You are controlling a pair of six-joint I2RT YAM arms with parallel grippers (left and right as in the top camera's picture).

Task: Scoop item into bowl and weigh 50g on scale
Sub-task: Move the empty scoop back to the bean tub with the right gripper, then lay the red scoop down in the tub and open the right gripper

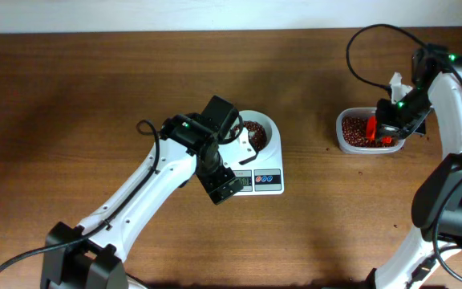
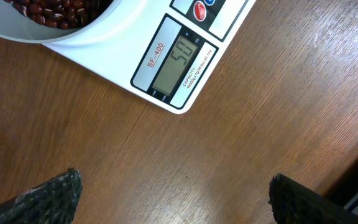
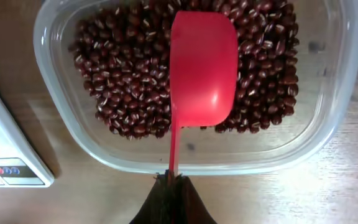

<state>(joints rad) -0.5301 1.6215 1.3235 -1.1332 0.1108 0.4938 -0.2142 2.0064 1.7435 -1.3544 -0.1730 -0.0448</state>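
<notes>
The white scale (image 1: 265,178) sits mid-table with the white bowl (image 1: 261,144) on it, holding dark red-brown beans (image 1: 254,133). In the left wrist view the scale (image 2: 104,46) shows its LCD (image 2: 178,63) reading about 50, with the bowl's rim (image 2: 17,31) and beans (image 2: 51,11) at top left. My left gripper (image 2: 174,198) is open and empty, over the table just in front of the scale. My right gripper (image 3: 173,182) is shut on the handle of the red scoop (image 3: 202,65), which lies over the beans (image 3: 129,93) in the clear tub (image 3: 73,130).
The clear tub (image 1: 342,141) of beans stands at the right side of the table, with the scoop (image 1: 372,128) in it. A corner of the scale (image 3: 8,158) shows at the left of the right wrist view. The left arm (image 1: 167,172) crosses in front of the scale.
</notes>
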